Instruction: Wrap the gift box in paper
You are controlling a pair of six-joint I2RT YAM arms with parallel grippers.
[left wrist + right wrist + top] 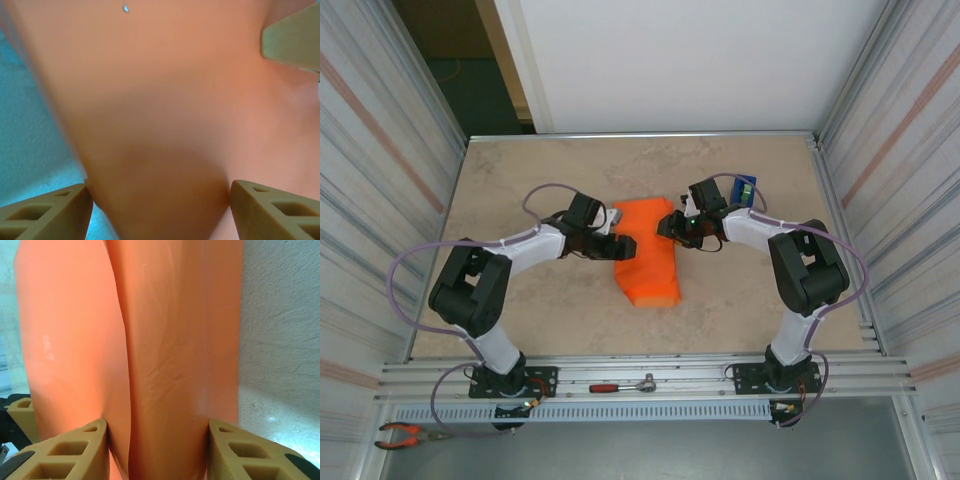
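Beige desk, walled by ribbed panels: the paper lies mid-desk. From overhead, the left gripper meets its left edge and the right gripper its right. The left wrist view adds wide-set fingers with paper bulging between them; whether they pinch it I cannot tell. In the right wrist view, half-closed jaws press the paper-skinned gift box.

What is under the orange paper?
The table shows all around the paper. Whatever lies beneath the folded sheet is covered, so its contents cannot be seen.
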